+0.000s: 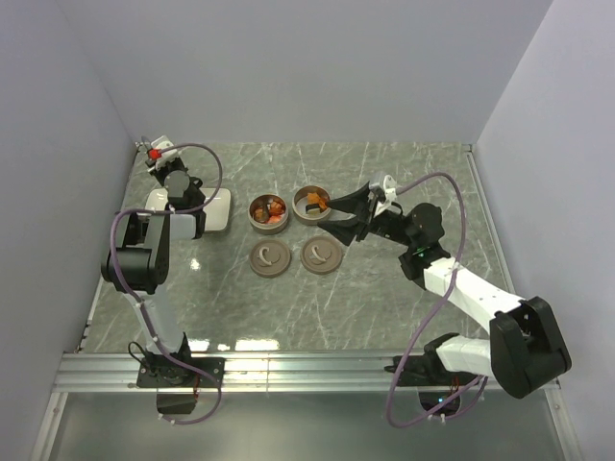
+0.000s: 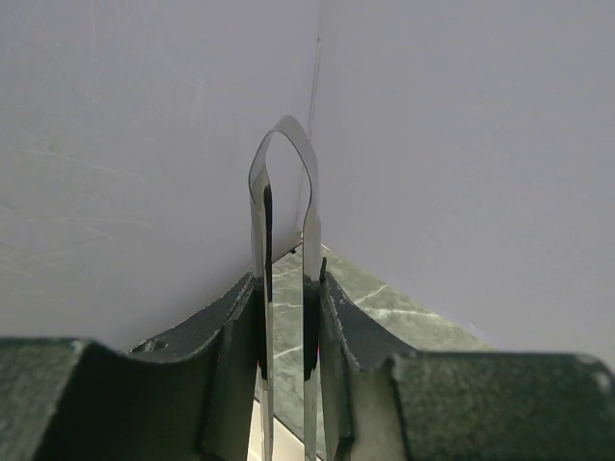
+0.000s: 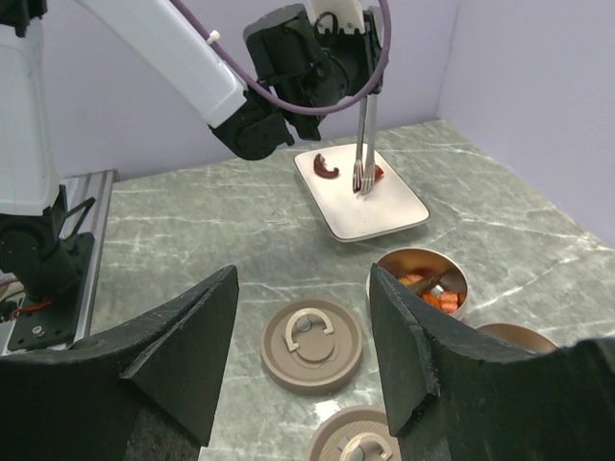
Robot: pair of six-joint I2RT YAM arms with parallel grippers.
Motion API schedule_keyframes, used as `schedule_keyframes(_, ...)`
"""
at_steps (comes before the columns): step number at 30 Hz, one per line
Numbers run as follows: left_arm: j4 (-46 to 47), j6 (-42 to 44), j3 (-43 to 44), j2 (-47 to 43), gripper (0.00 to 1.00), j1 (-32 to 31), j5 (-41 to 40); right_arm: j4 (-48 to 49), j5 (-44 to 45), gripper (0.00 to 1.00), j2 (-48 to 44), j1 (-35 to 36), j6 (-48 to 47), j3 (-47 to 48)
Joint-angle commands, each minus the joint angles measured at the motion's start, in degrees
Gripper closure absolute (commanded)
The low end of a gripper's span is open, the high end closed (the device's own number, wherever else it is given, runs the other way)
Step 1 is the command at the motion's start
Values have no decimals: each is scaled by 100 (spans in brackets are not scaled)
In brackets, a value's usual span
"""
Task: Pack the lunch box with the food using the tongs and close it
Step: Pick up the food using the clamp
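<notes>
In the top view the left gripper (image 1: 185,202) hangs over the white plate (image 1: 219,209) at the left of the table (image 1: 404,288), and its arm hides the middle of the plate. The first tin (image 1: 268,212) stands just right of the plate and has orange food (image 1: 274,211) inside. The second tin (image 1: 312,204) stands beside it, with an orange piece at its right rim. The two lids (image 1: 269,256) lie separately in front of the tins. The right gripper (image 1: 344,213) is just beside the second tin, its jaws spread and with nothing between them. In the left wrist view the jaws press from both sides on the tongs (image 2: 285,221), whose two arms stand narrow and almost parallel, with the bent end pointing up. No food shows in this view. In the right wrist view the tongs hang straight down from the left gripper to the plate. A red piece (image 3: 378,173) lies right at their tips, but I cannot tell if it is pinched. A dark curved piece (image 3: 327,168) lies apart from the tips on the same plate. The right jaws stand wide near the second tin, with no food between them.
</notes>
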Motion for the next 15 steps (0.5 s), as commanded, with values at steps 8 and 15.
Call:
schedule_keyframes(8,804,-240,-221,-930,83,-227,683,-121,336,36,-449,-28,-204,-162)
schedule_keyframes(15,145,-390,-361,-1439,84,-604,1167,-174,397,36,-450,-28,-195,-171)
